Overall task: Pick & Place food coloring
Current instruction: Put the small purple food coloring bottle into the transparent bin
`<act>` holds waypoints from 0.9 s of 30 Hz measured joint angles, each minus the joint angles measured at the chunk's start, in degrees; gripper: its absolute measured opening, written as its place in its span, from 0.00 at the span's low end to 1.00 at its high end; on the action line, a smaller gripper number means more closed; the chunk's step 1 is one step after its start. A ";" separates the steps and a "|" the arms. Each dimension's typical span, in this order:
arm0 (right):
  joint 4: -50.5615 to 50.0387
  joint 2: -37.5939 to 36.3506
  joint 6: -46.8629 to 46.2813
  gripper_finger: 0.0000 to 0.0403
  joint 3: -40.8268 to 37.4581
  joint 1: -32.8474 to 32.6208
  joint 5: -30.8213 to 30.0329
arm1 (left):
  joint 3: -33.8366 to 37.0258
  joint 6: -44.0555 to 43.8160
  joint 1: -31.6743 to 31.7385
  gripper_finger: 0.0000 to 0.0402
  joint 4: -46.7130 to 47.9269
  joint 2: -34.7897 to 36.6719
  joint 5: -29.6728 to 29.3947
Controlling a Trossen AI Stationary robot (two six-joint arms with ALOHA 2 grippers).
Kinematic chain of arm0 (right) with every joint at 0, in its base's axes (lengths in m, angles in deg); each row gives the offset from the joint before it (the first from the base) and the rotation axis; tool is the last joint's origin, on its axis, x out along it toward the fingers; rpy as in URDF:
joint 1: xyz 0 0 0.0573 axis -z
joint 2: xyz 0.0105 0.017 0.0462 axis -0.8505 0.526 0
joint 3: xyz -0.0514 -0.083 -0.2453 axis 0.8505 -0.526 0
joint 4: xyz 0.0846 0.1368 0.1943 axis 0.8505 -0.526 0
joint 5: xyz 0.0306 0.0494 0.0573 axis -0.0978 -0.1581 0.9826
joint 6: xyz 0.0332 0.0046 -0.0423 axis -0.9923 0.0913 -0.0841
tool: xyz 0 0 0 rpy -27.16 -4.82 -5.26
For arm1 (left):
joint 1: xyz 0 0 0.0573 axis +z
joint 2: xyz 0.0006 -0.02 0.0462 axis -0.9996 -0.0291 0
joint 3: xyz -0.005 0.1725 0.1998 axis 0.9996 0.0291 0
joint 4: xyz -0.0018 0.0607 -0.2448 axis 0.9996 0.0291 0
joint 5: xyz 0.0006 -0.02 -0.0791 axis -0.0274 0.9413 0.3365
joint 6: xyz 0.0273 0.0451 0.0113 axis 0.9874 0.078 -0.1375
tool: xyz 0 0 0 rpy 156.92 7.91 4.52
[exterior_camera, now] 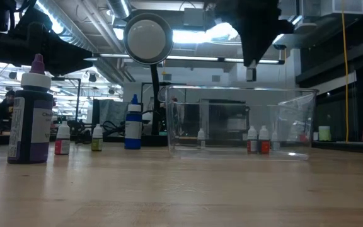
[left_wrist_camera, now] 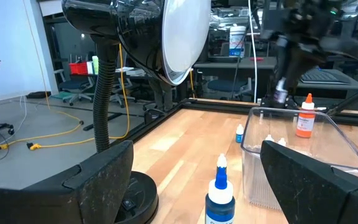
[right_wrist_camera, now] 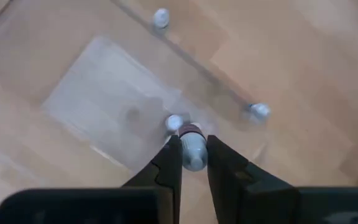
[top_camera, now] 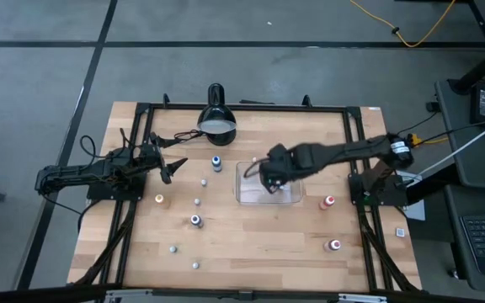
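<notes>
step: while the right gripper hangs over the clear tray, we judge ourselves at the placing stage, with one small bottle carried above the tray's floor.
right jaws: narrow, pinched on that small bottle with a dark red band under its pale cap; the wrist view looks straight down past it into the tray.
left jaws: the left gripper waits near the desk's left edge with its jaws wide and nothing between them, aimed past a blue bottle toward the lamp.
already in tray: a few small bottles stand inside, as we see from the low view; another pale cap sits right beside the held one.
still out on the desk: several bottles are scattered left of the tray, two red-topped ones to its right, and a dark purple bottle close to the low camera.
next move, our judgement: lower the bottle onto a bare patch of tray floor clear of its neighbour, open the jaws, lift straight out, then go for the next bottle.
</notes>
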 joint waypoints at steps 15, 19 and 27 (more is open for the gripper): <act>11.63 0.58 -18.22 0.16 -13.43 -3.11 -5.02 | 0.02 0.00 0.00 0.87 0.02 0.01 0.00; 13.75 2.49 -18.70 0.18 -13.13 -1.41 -4.74 | 0.02 0.00 0.02 0.87 0.01 0.00 0.00; 15.53 5.94 -18.92 0.16 -12.93 0.65 -2.07 | 0.00 0.01 0.02 0.86 0.02 0.01 -0.01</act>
